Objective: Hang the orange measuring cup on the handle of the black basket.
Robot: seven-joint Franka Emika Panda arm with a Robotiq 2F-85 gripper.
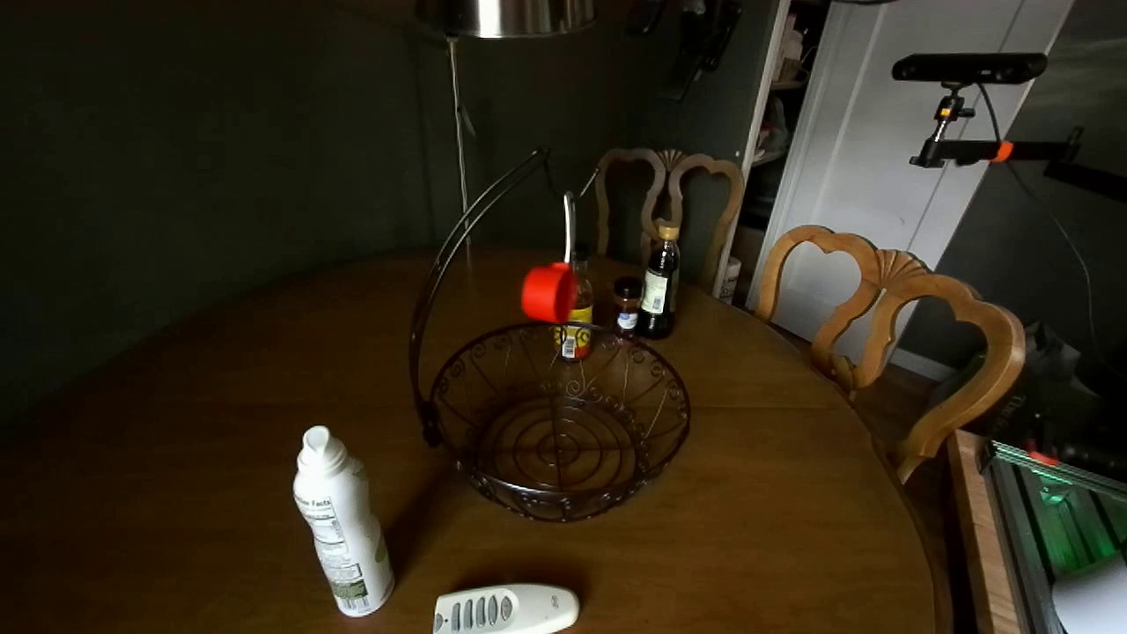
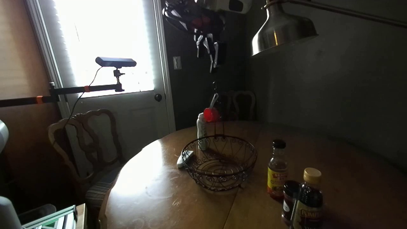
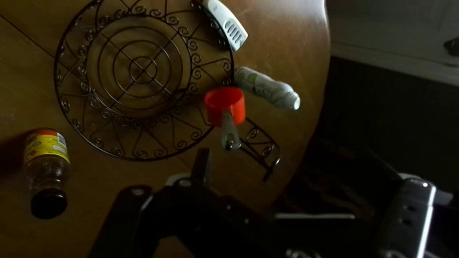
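A broad wooden table (image 1: 766,493) with a curved edge takes up much of the scene, and a pale door (image 2: 136,124) with a brightly lit window stands beyond it in an exterior view. Wooden chairs (image 1: 889,269) with carved backs stand around its edge. On the table sits a wide, shallow black wire basket (image 1: 563,506) decorated with small scrolls; its tall wire handle (image 1: 428,291) rises from one side, arches inward and ends in a hooked tip. A brushed-metal lamp shade (image 2: 283,30) hangs overhead in both exterior views. The robot's gripper (image 3: 287,157) hovers higher than that tip and apart from it, its jaws spread wide.

Near the basket, a white bottle (image 1: 343,528) with a nutrition label stands upright. Well apart from it stand a tan-capped dark bottle (image 2: 308,203) and a black-capped, yellow-labelled bottle (image 2: 276,173). A white remote control (image 1: 511,608) with grey buttons lies flat near the basket and the white bottle. A small dark-lidded jar (image 2: 288,200) stands between the two capped bottles. The orange-red measuring cup (image 1: 548,293) hangs from the hooked tip by its own pale handle — its bowl below, turned sideways, clear of the jaws.
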